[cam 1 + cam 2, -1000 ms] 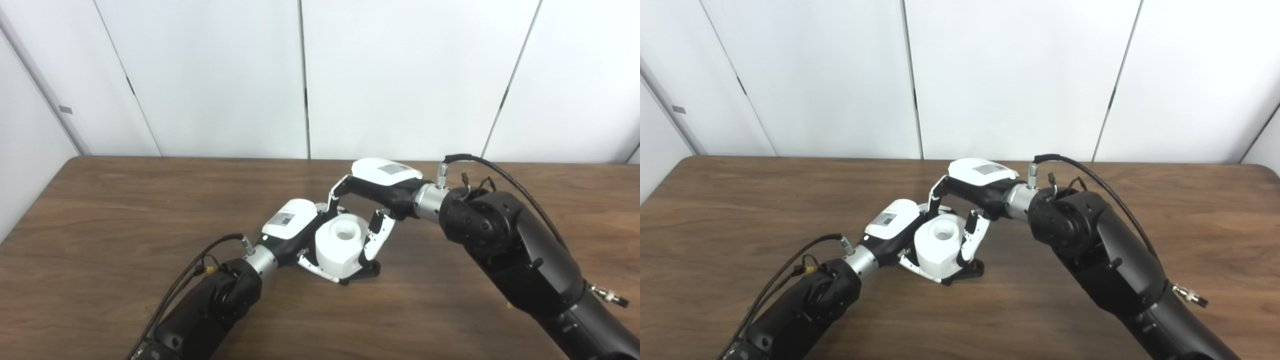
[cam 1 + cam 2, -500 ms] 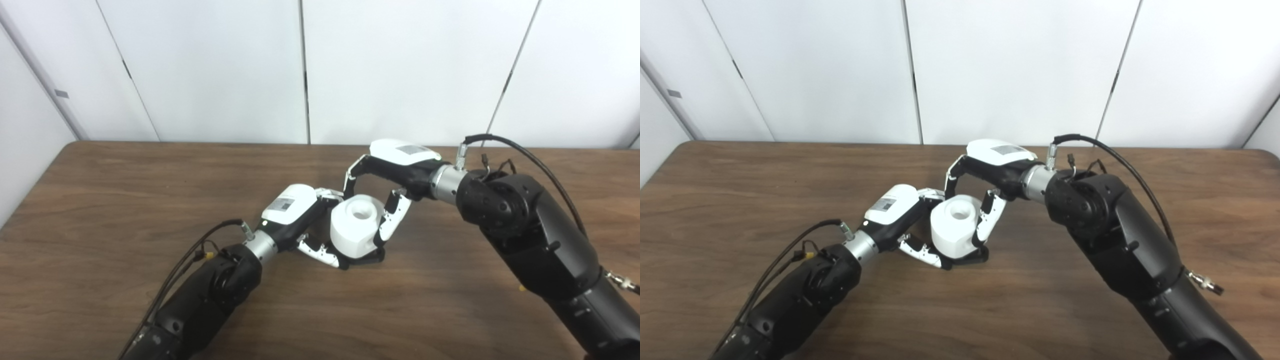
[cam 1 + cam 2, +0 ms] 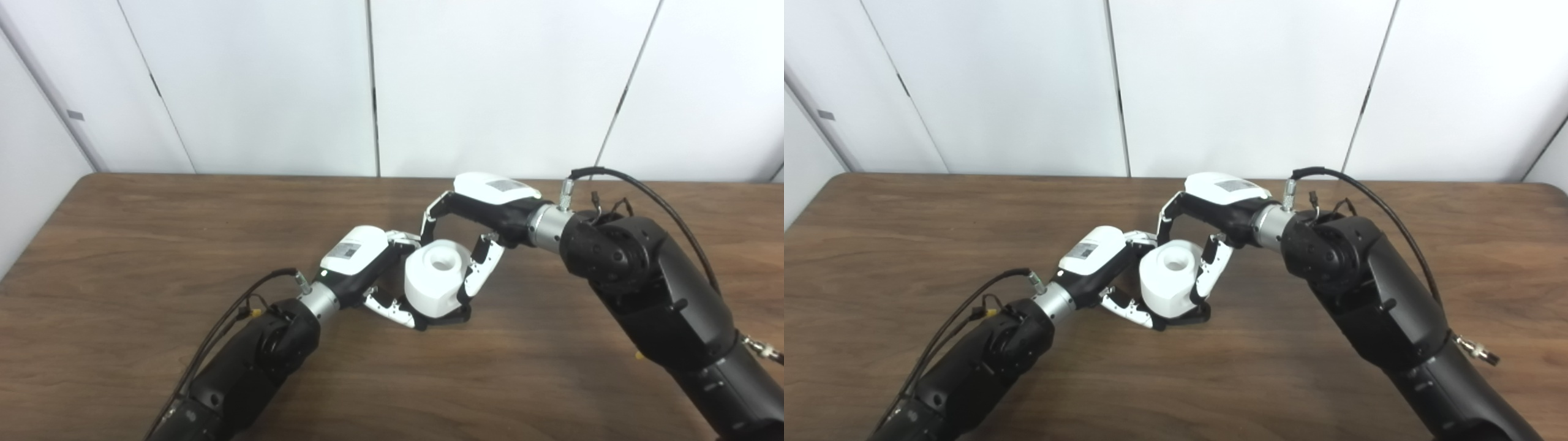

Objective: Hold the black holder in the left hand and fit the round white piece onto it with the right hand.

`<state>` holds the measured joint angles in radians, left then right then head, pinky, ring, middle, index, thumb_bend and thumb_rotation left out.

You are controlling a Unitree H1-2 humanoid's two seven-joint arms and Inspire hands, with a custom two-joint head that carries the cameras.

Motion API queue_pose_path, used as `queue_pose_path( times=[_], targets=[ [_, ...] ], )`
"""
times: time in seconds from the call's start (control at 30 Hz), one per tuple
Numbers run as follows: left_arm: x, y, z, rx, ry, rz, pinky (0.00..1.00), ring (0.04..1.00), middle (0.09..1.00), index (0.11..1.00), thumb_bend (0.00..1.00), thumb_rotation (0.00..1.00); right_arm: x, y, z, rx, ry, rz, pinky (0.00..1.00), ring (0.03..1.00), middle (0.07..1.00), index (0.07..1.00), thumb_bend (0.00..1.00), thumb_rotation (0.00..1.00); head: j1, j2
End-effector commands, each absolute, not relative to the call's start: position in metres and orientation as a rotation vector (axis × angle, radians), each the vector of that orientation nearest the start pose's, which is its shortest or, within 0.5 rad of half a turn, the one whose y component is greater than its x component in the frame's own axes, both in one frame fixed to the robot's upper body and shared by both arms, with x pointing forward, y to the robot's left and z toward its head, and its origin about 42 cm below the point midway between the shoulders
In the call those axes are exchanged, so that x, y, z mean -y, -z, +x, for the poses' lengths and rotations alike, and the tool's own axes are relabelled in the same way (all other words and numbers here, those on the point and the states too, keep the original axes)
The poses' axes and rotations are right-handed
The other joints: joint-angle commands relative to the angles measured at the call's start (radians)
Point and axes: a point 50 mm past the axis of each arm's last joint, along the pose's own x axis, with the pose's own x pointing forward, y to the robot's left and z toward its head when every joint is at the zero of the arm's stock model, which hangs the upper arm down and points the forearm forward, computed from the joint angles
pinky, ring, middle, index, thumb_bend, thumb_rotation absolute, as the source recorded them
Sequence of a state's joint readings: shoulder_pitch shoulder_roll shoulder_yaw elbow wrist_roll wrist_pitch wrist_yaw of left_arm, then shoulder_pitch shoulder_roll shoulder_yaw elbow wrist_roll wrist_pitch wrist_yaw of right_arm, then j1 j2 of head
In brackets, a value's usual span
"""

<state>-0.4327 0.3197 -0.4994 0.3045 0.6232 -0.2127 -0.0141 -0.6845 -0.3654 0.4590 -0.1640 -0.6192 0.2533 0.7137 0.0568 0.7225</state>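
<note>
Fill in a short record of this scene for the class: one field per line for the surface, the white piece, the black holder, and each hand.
surface: brown wooden table
white piece: round white piece, hole in its top facing up, sitting on the holder
black holder: black holder, only its lower edge shows under the white piece
left hand: left hand, fingers reaching under the piece at the holder
right hand: right hand, fingers on both sides of the white piece

bright even light, soft shadows, slight blur
</note>
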Motion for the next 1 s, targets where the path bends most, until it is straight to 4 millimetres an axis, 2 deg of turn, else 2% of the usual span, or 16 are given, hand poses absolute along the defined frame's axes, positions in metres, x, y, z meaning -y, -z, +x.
queue_pose_path(
  times=[0.0, 0.2, 0.43, 0.73, 0.97],
  targets=[
    [-0.182, -0.096, 0.374, 0.206, 0.685, 1.121, 0.67, 0.828, 0.814, 0.611, 1.0, 0.23, 0.135, -0.303, 0.403, 0.319, -0.769, -1.273, 0.84, 0.831, 0.735, 0.482, 0.52, 0.13, 0.002, 0.0],
    [-0.181, -0.097, 0.374, 0.203, 0.689, 1.116, 0.68, 0.833, 0.813, 0.612, 1.0, 0.24, 0.13, -0.278, 0.404, 0.3, -0.789, -1.297, 0.86, 0.834, 0.745, 0.482, 0.52, 0.13, 0.004, 0.0],
    [-0.18, -0.098, 0.373, 0.211, 0.691, 1.119, 0.68, 0.826, 0.813, 0.611, 1.0, 0.25, 0.127, -0.258, 0.409, 0.289, -0.783, -1.298, 0.93, 0.857, 0.75, 0.483, 0.52, 0.13, 0.003, 0.001],
    [-0.181, -0.098, 0.373, 0.211, 0.691, 1.121, 0.67, 0.824, 0.813, 0.61, 1.0, 0.26, 0.126, -0.253, 0.412, 0.303, -0.775, -1.302, 0.94, 0.849, 0.746, 0.483, 0.52, 0.13, 0.003, 0.003],
    [-0.181, -0.099, 0.374, 0.207, 0.689, 1.121, 0.68, 0.828, 0.813, 0.611, 1.0, 0.24, 0.128, -0.258, 0.411, 0.289, -0.784, -1.324, 0.93, 0.849, 0.749, 0.483, 0.52, 0.13, 0.001, 0.004]
  ],
)
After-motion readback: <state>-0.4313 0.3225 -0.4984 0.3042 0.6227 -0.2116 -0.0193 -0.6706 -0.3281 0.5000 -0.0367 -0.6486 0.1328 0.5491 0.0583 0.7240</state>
